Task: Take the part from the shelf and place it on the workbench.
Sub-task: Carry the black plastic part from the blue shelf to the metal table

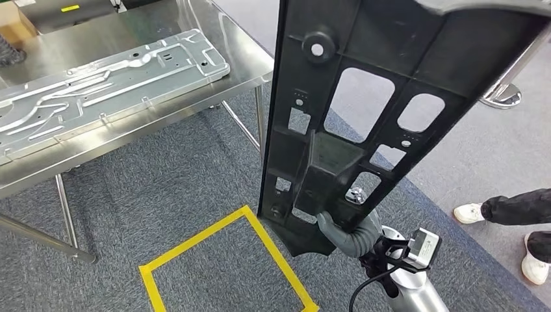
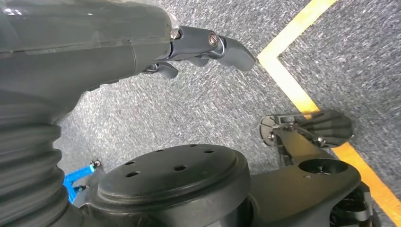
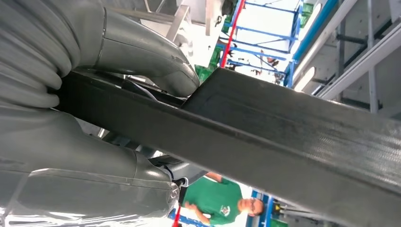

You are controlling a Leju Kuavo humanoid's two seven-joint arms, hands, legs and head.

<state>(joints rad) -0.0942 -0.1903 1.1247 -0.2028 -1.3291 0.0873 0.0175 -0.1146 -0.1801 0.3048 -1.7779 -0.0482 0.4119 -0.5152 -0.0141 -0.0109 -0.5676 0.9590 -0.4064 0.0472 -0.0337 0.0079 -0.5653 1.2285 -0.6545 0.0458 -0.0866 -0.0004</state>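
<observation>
A long black plastic part with several cut-out windows stands nearly upright in the head view, right of centre. My right hand grips its lower end from below. In the right wrist view the thumb and fingers of that hand clamp the part's dark edge. The steel workbench stands to the left, apart from the part. My left hand hangs over grey carpet with its fingers loosely apart and nothing in them.
A large pressed metal panel covers most of the workbench. A yellow tape square marks the carpet in front of me. A person's legs and white shoes are at the right, and a chrome post base stands behind.
</observation>
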